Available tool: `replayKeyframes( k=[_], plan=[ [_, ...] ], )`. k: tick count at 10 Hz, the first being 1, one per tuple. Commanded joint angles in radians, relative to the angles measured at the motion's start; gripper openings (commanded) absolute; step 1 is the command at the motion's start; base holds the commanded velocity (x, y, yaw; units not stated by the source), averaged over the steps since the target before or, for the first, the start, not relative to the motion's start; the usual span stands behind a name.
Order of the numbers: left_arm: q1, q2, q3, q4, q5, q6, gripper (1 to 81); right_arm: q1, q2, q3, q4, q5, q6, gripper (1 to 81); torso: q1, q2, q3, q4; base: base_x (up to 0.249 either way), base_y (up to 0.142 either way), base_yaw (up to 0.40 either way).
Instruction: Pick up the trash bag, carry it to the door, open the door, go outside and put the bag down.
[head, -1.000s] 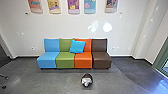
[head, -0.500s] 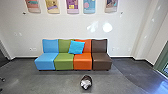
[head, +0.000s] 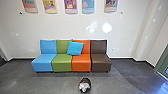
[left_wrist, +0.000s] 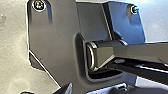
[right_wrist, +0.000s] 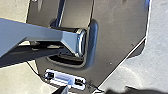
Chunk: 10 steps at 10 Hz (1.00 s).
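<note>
Can see the bag (head: 84, 85), most likely, on the floor (head: 50, 83) in front of the sofa (head: 101, 64), nearest its orange seat (head: 81, 65). Can also see a cushion (head: 75, 48) leaning on the sofa's back and posters (head: 88, 6) on the wall (head: 60, 27) above. Cannot tell the state of the left pincer (left_wrist: 92, 90) or the right pincer (right_wrist: 86, 91), released or clenched.

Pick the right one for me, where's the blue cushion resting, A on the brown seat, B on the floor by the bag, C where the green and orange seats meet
C, the blue cushion leans across the join between the green seat and the orange seat.
</note>
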Motion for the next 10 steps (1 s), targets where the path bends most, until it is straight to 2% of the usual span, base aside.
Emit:
replayKeyframes(
  k=[1,10],
  plan=[
    [-0.028,0.000,0.004,0.006,0.065,0.003,81.1,0.025,-0.006,0.002,-0.006,-0.065,-0.001,81.1,0.000,0.000,0.000,0.000,0.136,0.000,0.000],
    [-0.028,0.001,0.006,0.006,0.065,0.002,81.1,0.022,-0.004,0.004,-0.005,-0.060,-0.001,81.1,0.000,0.000,0.000,0.000,0.128,0.000,0.000]
  ],
)
